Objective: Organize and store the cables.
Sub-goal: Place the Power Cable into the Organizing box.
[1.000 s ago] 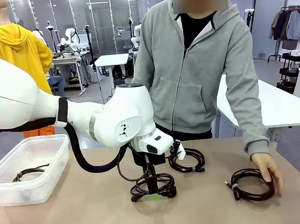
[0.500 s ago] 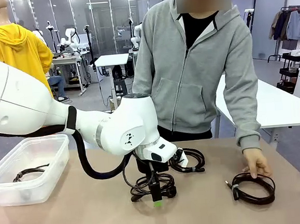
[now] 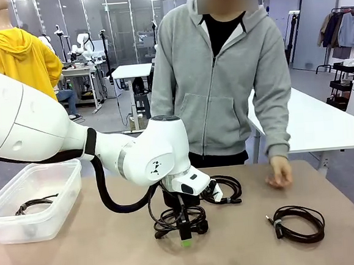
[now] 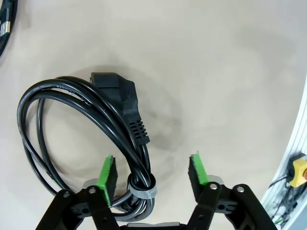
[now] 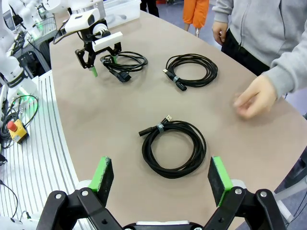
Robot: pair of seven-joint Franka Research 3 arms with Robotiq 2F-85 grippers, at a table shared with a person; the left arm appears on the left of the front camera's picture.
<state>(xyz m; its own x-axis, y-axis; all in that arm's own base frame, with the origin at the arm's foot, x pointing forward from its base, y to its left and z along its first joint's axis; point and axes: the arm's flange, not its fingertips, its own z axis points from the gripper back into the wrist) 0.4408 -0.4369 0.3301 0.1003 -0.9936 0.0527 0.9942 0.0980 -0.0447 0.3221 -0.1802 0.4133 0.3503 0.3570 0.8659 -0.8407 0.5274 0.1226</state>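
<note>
On the tan table [image 5: 91,124], the right gripper [image 5: 159,184] hovered with jaws wide apart, a USB cable coil [image 5: 197,149] just ahead of it. Farther off, the left gripper [image 4: 151,167] stood with pads apart astride the tied end of a power cable coil [image 4: 125,103], not clamping it. A third coil [image 5: 178,82] lay just beside that gripper.

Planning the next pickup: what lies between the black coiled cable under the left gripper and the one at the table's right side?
Only bare tan tabletop, in the front view, between the black plugged cable coil and the black right-hand cable coil.
</note>
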